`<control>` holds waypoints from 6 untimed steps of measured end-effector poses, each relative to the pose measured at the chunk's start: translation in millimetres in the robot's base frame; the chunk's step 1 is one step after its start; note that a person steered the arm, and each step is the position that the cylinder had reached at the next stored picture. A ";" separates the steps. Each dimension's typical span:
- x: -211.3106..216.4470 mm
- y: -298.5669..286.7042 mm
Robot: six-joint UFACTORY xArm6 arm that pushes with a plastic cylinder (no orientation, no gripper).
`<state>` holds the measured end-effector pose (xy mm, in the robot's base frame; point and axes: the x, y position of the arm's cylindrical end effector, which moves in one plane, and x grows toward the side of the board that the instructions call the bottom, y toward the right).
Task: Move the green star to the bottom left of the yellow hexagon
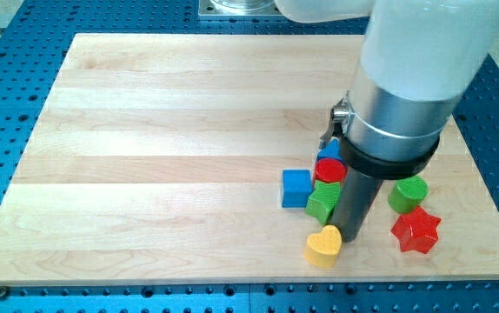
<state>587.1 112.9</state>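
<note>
A green block (pixel 322 202), partly hidden so its shape is unclear, lies right of the board's middle, touching a blue cube (pixel 297 188) on its left. My dark rod comes down just right of this green block. My tip (pixel 349 236) rests on the board between the green block and a yellow heart (pixel 323 246), close to the heart's upper right. A round green block (pixel 408 193) lies to the rod's right. No yellow hexagon shows; the arm hides part of the board.
A red round block (pixel 329 170) sits above the green block, with a blue block (pixel 329 149) behind it, partly hidden. A red star (pixel 415 229) lies at the lower right. The wooden board (pixel 163 130) rests on a blue perforated table.
</note>
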 end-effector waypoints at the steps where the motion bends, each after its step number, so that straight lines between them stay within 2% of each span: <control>1: 30.9 8.5; 2: 16.6 -53.4; 3: -32.1 -95.9; 4: -9.9 -52.8; 6: -85.3 26.4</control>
